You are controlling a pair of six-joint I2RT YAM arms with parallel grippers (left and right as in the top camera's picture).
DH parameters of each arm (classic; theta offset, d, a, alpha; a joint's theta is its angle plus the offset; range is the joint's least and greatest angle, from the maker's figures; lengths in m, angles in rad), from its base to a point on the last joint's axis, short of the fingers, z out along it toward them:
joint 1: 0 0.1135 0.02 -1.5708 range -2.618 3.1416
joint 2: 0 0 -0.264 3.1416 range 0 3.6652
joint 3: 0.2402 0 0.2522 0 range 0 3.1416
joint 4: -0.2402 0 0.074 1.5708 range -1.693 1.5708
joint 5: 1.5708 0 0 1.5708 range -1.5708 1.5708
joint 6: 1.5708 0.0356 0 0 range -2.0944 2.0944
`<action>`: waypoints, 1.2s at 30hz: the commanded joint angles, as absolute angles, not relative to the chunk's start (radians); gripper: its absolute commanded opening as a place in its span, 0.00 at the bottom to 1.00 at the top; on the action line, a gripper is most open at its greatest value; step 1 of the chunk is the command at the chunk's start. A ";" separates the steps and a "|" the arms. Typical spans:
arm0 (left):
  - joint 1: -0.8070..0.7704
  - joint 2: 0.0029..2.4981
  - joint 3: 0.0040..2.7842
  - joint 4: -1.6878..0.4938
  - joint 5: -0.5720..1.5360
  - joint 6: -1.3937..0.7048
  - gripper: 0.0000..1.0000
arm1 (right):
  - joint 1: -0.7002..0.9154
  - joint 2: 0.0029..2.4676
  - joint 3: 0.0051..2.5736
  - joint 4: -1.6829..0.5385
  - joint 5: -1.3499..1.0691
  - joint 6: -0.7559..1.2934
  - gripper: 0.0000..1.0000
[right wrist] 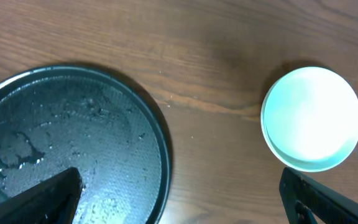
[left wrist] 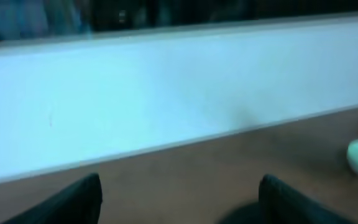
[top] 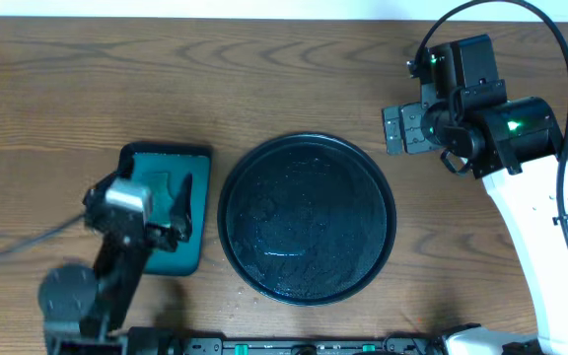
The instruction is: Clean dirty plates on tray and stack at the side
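**Finding.** The tray (top: 304,232) lies at the middle of the counter (top: 87,79), wet and carrying no plate. The plates (right wrist: 311,118) are seen in the two wrist views only. They are pale mint, apparently stacked, and set on the counter to the right of the tray's rim and apart from it. The number in the stack cannot be told.

**Jaws.** The right jaws are spread wide and hold nothing. The stack lies ahead of the right-hand finger (right wrist: 319,199), well off the middle of the gap. The left jaws are likewise spread and empty, held over a teal tray (top: 156,163) to the black tray's left.

**Judgement.** The right arm is judged the nearer. The plates are round, so no long axis governs the approach. A sideways shift toward the stack would be needed to centre it.
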State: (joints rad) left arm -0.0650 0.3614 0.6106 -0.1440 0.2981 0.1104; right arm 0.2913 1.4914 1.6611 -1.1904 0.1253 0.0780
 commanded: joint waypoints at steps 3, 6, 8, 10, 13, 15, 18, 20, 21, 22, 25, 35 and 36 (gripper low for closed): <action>-0.106 0.205 0.425 0.004 0.324 0.130 0.81 | 0.295 1.493 1.671 -1.190 0.133 0.070 0.99; -0.119 0.167 0.358 0.065 0.325 0.130 0.81 | 0.295 1.493 1.671 -1.190 0.133 0.070 0.99; -0.125 0.140 0.320 0.098 0.325 0.130 0.81 | 0.295 1.493 1.671 -1.190 0.133 0.070 0.99; -0.126 0.109 0.280 0.140 0.325 0.130 0.81 | 0.295 1.493 1.671 -1.190 0.133 0.070 0.99; -0.126 0.057 0.226 0.189 0.325 0.130 0.81 | 0.295 1.493 1.671 -1.190 0.133 0.070 0.99; -0.126 0.030 0.197 0.213 0.325 0.129 0.81 | 0.295 1.493 1.671 -1.190 0.133 0.070 0.99; -0.133 0.001 0.150 0.257 0.325 0.126 0.81 | 0.295 1.493 1.671 -1.190 0.133 0.070 0.99; -0.138 0.002 0.128 0.281 0.326 0.123 0.81 | 0.295 1.493 1.671 -1.190 0.133 0.070 0.99; -0.138 0.002 0.119 0.285 0.326 0.112 0.81 | 0.295 1.493 1.671 -1.190 0.133 0.070 0.99; -0.138 0.002 0.110 0.287 0.325 0.105 0.81 | 0.295 1.493 1.671 -1.190 0.133 0.070 0.99; -0.138 0.002 0.088 0.288 0.325 0.104 0.81 | 0.295 1.493 1.671 -1.190 0.133 0.070 0.99; -0.138 0.002 0.004 0.310 0.321 0.103 0.81 | 0.295 1.493 1.671 -1.190 0.133 0.070 0.99; -0.138 0.002 0.004 0.294 0.321 0.103 0.81 | 0.295 1.493 1.671 -1.190 0.133 0.070 0.99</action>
State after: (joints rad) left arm -0.1329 0.0116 0.0235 0.2989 0.3161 0.1085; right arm 0.2913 1.4914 1.6611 -1.1896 0.1257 0.0780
